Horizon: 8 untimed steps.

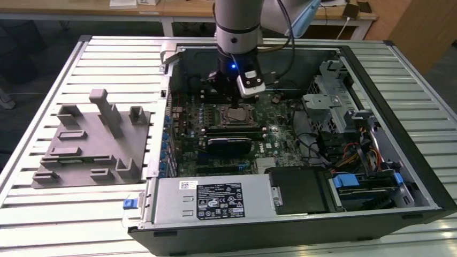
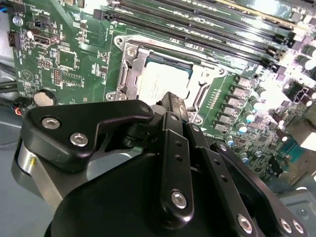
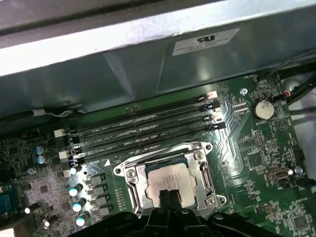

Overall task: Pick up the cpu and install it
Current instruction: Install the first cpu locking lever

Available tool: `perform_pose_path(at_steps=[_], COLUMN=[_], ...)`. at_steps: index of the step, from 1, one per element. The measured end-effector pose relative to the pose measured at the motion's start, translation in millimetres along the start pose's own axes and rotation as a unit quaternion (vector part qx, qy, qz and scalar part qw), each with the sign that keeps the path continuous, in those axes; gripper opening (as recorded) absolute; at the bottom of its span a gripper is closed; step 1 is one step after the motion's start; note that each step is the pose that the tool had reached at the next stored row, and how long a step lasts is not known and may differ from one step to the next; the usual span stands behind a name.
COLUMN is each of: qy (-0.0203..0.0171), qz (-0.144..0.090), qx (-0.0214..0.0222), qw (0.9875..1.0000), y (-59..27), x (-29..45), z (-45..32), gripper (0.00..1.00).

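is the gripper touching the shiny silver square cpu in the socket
Cannot tell: in both wrist views the gripper overlaps the shiny silver square cpu, hiding any contact or gap.

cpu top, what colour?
Shiny silver-grey cpu, seated in the socket frame; clearest in the first wrist view.

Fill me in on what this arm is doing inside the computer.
The robot arm is reaching into an open computer case lying on a slatted table. Its claw hangs just over the motherboard's socket, fingertips together. The cpu, silver top up, already lies inside the socket frame, seen in both wrist views. Whether the claw touches it cannot be told. A grey fixture sits on the table at the exterior view's left.
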<state>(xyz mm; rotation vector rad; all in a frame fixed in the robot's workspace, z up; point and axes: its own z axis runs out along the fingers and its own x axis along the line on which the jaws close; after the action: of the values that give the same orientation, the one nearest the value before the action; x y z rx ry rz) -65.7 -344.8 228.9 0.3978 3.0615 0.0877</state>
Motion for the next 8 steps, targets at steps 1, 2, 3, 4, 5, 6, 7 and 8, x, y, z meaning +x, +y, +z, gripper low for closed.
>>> perform_pose_path(at_steps=[1, 2, 3, 4, 5, 6, 7, 8], qy=[0.0002, 0.0003, 0.0005, 0.0006, 0.0007, 0.0009, 0.001, 0.0012], qz=[-0.004, -0.009, -0.013, -0.018, -0.022, -0.027, -0.031, -0.036], qx=[0.0001, 0.0005, 0.001, 0.0017, 0.0024, 0.0029, 0.0032, 0.0032], qw=[1.0, 1.0, 0.9999, 0.9998, 0.9997, 0.9996, 0.9995, 0.9994], y=[0.1, 0.1, 0.2, 0.3, 0.3, 0.4, 0.4, 0.5], x=[-0.4, -0.8, -1.1, -1.4, -1.7, -2.0, -2.3, -2.6], z=[0.4, 0.9, 1.4, 1.8, 2.3, 2.8, 3.2, 3.6], gripper=[0.11, 0.11, 0.11, 0.11, 0.11, 0.11, 0.11, 0.11])
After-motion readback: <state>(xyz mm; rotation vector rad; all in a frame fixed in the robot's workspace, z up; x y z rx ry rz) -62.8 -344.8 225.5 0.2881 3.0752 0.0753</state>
